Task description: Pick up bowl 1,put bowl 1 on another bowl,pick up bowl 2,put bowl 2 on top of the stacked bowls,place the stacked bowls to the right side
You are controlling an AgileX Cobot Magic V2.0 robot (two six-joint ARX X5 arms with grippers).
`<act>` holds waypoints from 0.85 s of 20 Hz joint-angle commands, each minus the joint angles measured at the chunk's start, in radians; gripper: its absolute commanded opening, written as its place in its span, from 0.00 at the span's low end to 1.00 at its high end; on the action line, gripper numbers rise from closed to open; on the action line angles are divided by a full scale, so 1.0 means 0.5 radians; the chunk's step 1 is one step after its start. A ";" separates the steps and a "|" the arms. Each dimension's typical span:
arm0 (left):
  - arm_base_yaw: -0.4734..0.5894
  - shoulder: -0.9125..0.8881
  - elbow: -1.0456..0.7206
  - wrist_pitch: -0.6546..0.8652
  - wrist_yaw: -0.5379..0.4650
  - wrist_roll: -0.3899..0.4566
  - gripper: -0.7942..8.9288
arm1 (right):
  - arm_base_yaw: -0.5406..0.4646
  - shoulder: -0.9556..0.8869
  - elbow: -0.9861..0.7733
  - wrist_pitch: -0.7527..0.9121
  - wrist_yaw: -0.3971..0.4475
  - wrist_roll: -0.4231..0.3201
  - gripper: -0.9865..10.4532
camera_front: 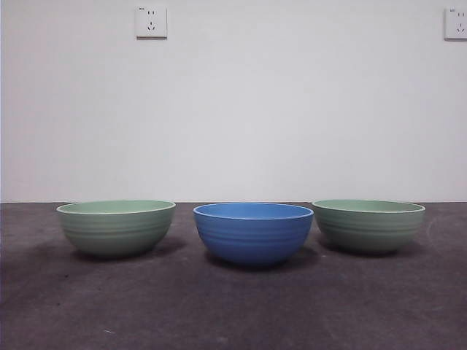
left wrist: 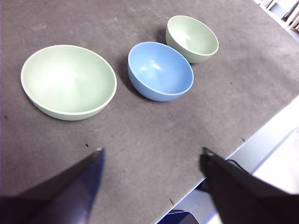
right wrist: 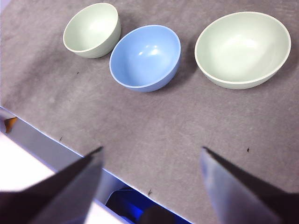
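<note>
**Three bowls in a row, none yet touched**

While all three bowls sit apart on the dark table (camera_front: 233, 313), the blue bowl (camera_front: 252, 232) serves as the landmark: one pale green bowl (camera_front: 117, 227) stands to one side of it with a clear gap, the other pale green bowl (camera_front: 368, 225) on the opposite side, its rim almost touching the blue rim. Nothing is stacked yet.

The bowls look rigid, smooth and fairly light, probably plastic or glazed ware; the ribbed outsides are rounded and likely slippery. The thin rim seems the best place to pinch, one jaw inside and one outside.

The left gripper (left wrist: 152, 156) hangs high above the table's near edge, jaws spread wide and empty, nearest the green bowl with the gap. The right gripper (right wrist: 150, 154) hovers likewise, wide and empty, nearest the other green one.

Neither arm shows in the front view. Which green bowl counts as bowl 1 cannot be told. The bowls' bases and material stay uncertain.
</note>
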 commanded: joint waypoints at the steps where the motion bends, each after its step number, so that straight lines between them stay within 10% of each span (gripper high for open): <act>1: -0.008 -0.002 0.005 0.023 0.003 -0.028 0.75 | 0.005 -0.001 0.002 0.017 -0.002 0.053 0.63; 17: -0.008 -0.002 0.005 0.020 0.005 -0.033 0.75 | 0.005 0.546 0.005 0.465 0.387 0.545 0.60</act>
